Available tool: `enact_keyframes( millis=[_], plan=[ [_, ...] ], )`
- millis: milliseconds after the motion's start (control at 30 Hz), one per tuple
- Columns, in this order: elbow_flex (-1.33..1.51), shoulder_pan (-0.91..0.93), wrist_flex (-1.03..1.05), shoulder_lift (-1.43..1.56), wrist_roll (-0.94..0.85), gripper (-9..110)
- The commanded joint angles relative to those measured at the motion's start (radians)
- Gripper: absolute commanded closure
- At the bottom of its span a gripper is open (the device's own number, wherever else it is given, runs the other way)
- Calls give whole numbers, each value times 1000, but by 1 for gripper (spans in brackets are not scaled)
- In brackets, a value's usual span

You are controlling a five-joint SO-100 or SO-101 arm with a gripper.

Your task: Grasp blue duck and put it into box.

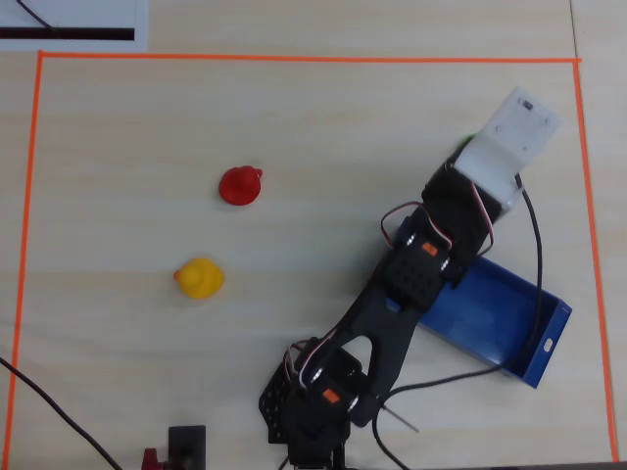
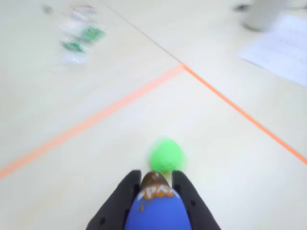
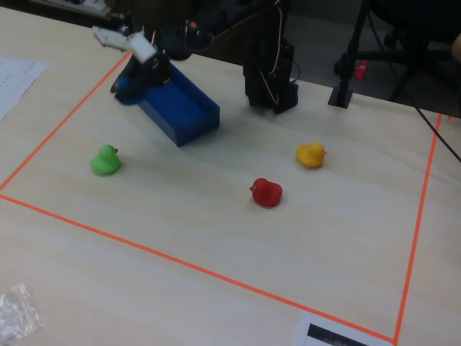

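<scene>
My gripper (image 2: 156,176) is shut on the blue duck (image 2: 156,211), whose glossy blue body with a dark tip fills the gap between the black fingers (image 2: 120,201). In the fixed view the gripper (image 3: 127,86) holds the duck (image 3: 128,91) in the air just past the far left end of the blue box (image 3: 189,115). In the overhead view the box (image 1: 490,328) lies partly under the arm (image 1: 431,255), and the white wrist mount hides the gripper and the duck.
A green duck (image 2: 165,155) stands on the table below and ahead of the gripper, also in the fixed view (image 3: 106,160). A red duck (image 3: 266,192) and a yellow duck (image 3: 310,154) stand apart. Orange tape (image 3: 180,263) borders the work area. The arm base (image 3: 270,79) stands behind the box.
</scene>
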Motion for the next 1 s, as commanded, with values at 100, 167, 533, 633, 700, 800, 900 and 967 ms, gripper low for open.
enact_keyframes(
  millis=[100, 167, 533, 633, 700, 800, 900, 967],
  plan=[
    [357, 199, -57, 371, -172, 101],
    [454, 250, -91, 407, -215, 101],
    [736, 474, -245, 407, -367, 101],
    [753, 466, -279, 359, -371, 100],
    [758, 454, -308, 334, -364, 83],
    [747, 430, -328, 311, -333, 70],
    [723, 410, -341, 305, -291, 64],
    [696, 399, -367, 305, -247, 63]
  ],
)
